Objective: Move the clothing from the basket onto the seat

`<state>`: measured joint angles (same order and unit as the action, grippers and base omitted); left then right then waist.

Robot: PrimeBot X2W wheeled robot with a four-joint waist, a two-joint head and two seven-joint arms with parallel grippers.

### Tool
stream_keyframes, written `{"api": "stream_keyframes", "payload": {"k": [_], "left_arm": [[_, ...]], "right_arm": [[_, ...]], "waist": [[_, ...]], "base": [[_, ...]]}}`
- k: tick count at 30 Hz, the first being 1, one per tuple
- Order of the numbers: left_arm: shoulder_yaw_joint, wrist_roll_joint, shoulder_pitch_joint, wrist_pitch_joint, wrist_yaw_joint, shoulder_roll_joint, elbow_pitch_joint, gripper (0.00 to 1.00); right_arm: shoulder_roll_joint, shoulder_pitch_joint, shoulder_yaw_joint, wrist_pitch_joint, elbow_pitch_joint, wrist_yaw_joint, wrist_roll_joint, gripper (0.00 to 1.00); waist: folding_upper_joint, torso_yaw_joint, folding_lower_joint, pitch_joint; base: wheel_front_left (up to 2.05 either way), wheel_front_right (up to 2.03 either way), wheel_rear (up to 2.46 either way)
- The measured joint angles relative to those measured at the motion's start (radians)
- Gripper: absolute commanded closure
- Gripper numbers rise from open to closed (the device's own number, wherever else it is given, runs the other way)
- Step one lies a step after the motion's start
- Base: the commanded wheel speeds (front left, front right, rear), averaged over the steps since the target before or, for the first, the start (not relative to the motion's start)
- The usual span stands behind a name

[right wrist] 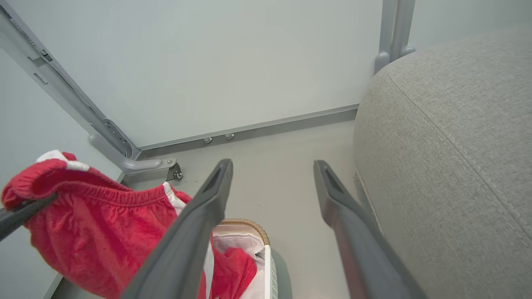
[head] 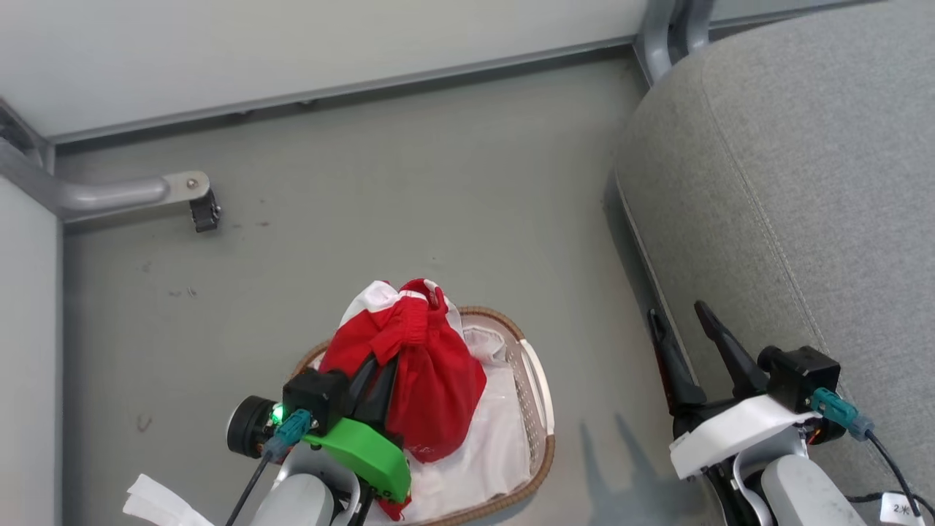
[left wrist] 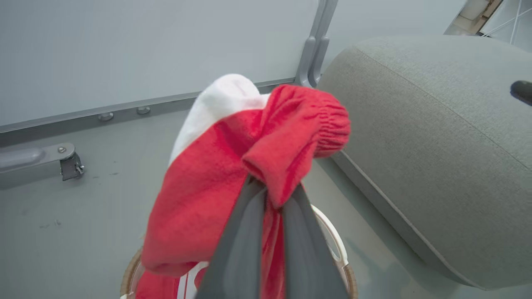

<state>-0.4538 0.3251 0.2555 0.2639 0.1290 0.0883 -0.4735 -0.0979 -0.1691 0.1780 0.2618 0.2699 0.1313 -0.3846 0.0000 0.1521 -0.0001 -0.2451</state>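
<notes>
Red clothing (head: 431, 372) is pinched tight by the left gripper (left wrist: 272, 195) and held bunched up just above the basket (head: 539, 398); more red fabric is seen lying inside it. The right gripper (head: 678, 310) is spread wide with nothing held, right of the basket, beside the grey seat (head: 803, 183).

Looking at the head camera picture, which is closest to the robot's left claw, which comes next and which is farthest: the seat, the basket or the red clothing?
1. The clothing: gripped in the left claw itself.
2. The basket: just below it.
3. The seat: well off to the right.
</notes>
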Motion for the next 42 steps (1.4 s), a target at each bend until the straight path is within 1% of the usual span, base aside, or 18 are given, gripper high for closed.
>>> {"api": "stream_keyframes", "payload": {"k": [8,16,23,26,32,35,38,42], "left_arm": [[-0.001,0.015,-0.025,0.0,0.0,0.0,0.104,1.0],[-0.018,0.034,-0.003,0.0,0.0,-0.003,0.182,1.0],[-0.038,0.033,0.012,0.0,0.0,-0.012,0.232,1.0],[-0.045,0.034,0.014,0.0,0.0,-0.014,0.24,1.0],[-0.079,0.04,0.021,0.0,0.0,-0.024,0.254,1.0],[-0.105,0.045,0.026,0.0,0.0,-0.029,0.257,1.0],[-0.125,0.052,0.035,0.0,0.0,-0.032,0.255,1.0],[-0.147,0.06,0.038,0.0,0.0,-0.034,0.248,1.0]], "right_arm": [[-0.005,0.06,0.026,0.0,0.018,0.0,0.005,0.0],[-0.015,0.084,0.053,0.0,0.028,0.0,-0.005,0.0],[-0.031,0.108,0.118,0.0,0.033,0.0,-0.02,0.0],[-0.032,0.107,0.185,0.0,0.035,0.0,-0.03,0.0],[-0.016,-0.007,0.361,0.0,0.043,0.0,-0.056,0.0],[-0.012,-0.072,0.418,0.0,0.063,0.0,-0.059,0.0],[-0.007,-0.123,0.439,0.0,0.09,0.0,-0.053,0.0],[0.01,-0.153,0.415,0.0,0.11,0.0,-0.005,0.0]], "waist": [[0.0,-0.027,0.0,0.127],[0.0,-0.048,0.0,0.21],[0.0,-0.069,0.0,0.24],[0.0,-0.077,0.0,0.243],[0.0,-0.093,0.0,0.24],[0.0,-0.109,0.0,0.237],[0.0,-0.13,0.0,0.234],[0.0,-0.159,0.0,0.232]], "base": [[0.0,0.0,0.0],[0.0,0.0,0.0],[0.0,0.0,0.0],[0.0,0.0,0.0],[0.0,0.0,0.0],[0.0,0.0,0.0],[0.0,0.0,0.0],[0.0,0.0,0.0]]}}
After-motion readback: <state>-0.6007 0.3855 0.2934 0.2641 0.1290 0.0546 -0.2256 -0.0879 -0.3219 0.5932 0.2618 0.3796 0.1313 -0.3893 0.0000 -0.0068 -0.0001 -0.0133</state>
